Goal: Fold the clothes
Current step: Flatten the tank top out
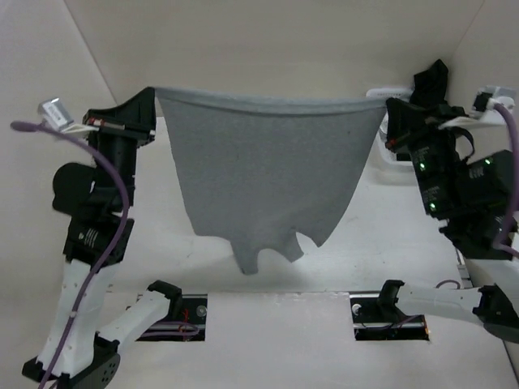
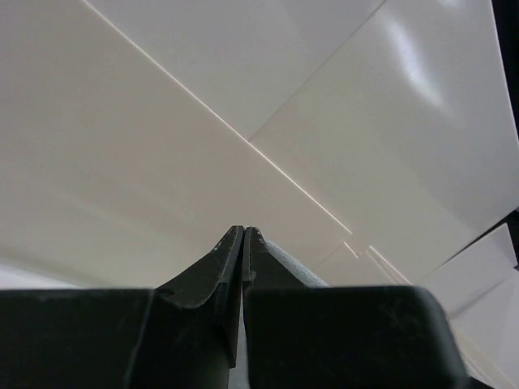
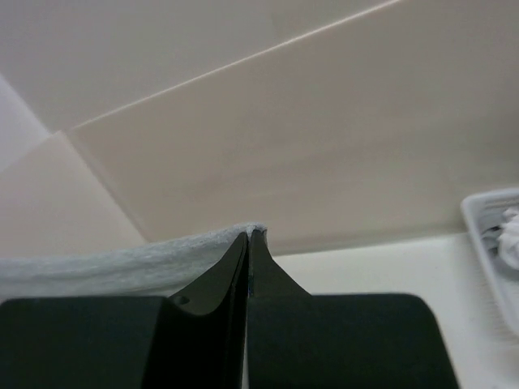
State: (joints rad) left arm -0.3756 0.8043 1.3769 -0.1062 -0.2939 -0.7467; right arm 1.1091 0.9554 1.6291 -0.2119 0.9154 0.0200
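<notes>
Nearest your overhead camera, the two arm bases sit at the bottom edge, each beside a dark cut-out in the white table.

Item 1, left gripper: you see it raised at upper left. In the left wrist view its black fingers are pressed together only at the tips, with a thin grey strip of fabric showing just beside the tip. Finding: pinching one top corner of the grey knit top.

Item 2, right gripper: raised at upper right, at about the same height as the left one. In the right wrist view the fingers meet with no gap, and a rolled grey edge runs from the tip away to the left. Finding: pinching the opposite top corner of the same top.

Item 3, the garment: it hangs spread between the two grippers, its upper edge drawn across with a slight sag in the middle. The body narrows downward and ends in two uneven lobes at lower centre. Its surface is plain heather grey, unmarked. You cannot tell from above whether the lowest lobe touches the table.

Item 4, surroundings: a white slatted basket stands at the right, near the right arm, with something crumpled and white inside. Plain pale walls enclose the workspace.
</notes>
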